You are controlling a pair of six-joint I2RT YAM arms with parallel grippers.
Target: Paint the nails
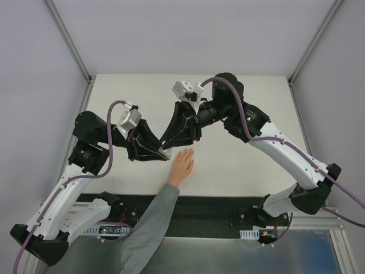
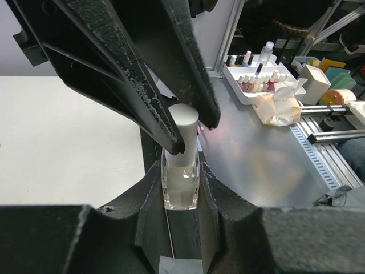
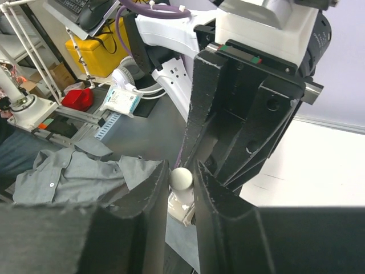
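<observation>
A pale hand (image 1: 182, 164) in a grey sleeve (image 1: 151, 225) lies flat on the white table (image 1: 239, 160), fingers pointing away from the arm bases. Its nails are too small to make out. Just left of the hand, my left gripper (image 1: 164, 154) is shut on the clear body of a small bottle (image 2: 181, 185). My right gripper (image 1: 166, 146) comes in from the right, and its two fingers press either side of the bottle's white cap (image 3: 182, 178). In the left wrist view those same fingers (image 2: 149, 108) flank the cap (image 2: 184, 128).
Past the table's near edge, a white tray (image 2: 235, 87) holds several polish bottles next to a crumpled tissue (image 2: 278, 108). The grey shirt (image 3: 68, 171) of the hand's owner, a yellow box (image 3: 102, 54) and cluttered shelving fill the right wrist view's background.
</observation>
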